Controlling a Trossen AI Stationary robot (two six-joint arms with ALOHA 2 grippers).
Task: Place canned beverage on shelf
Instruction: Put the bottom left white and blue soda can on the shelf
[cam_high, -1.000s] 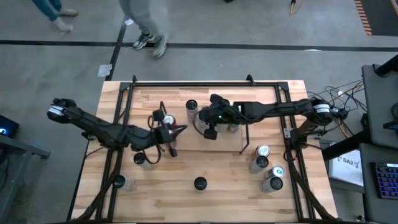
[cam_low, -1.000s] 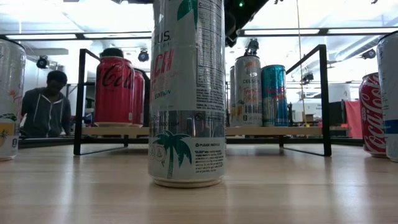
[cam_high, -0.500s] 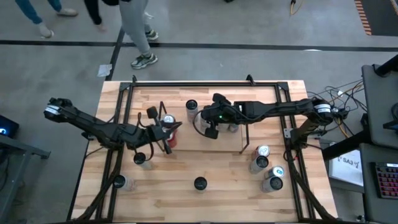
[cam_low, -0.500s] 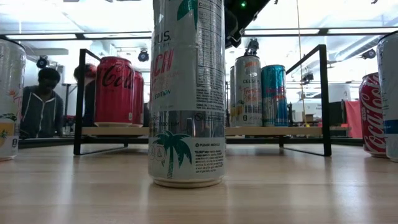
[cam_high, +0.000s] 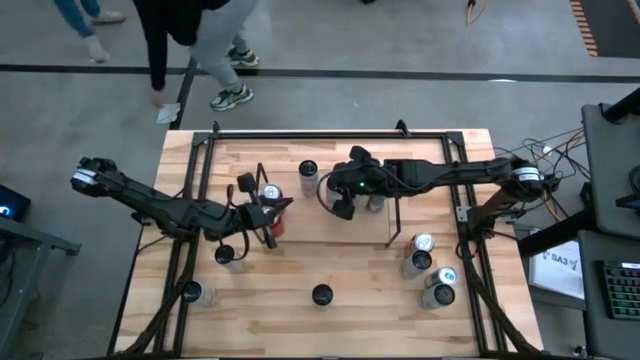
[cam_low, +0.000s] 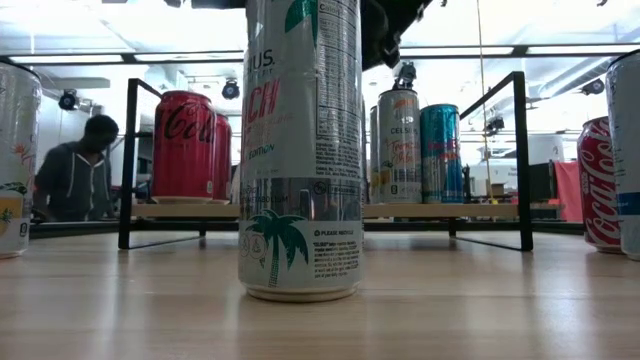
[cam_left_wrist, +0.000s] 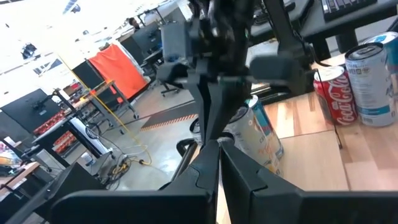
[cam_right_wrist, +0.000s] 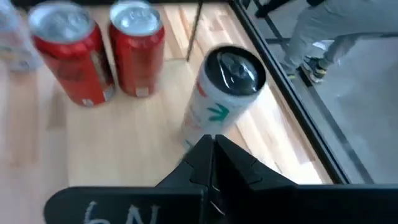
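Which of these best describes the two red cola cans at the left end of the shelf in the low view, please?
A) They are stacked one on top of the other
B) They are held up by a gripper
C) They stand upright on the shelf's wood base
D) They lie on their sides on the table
C: in the low view the red cola cans stand upright, side by side, on the wood base of the shelf.

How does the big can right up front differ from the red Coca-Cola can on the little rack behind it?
The front can is white and silver with a green palm tree; the Coca-Cola can is red. The front can stands on the table, the Coca-Cola can on the shelf. Both stand upright, and neither gripper holds them.
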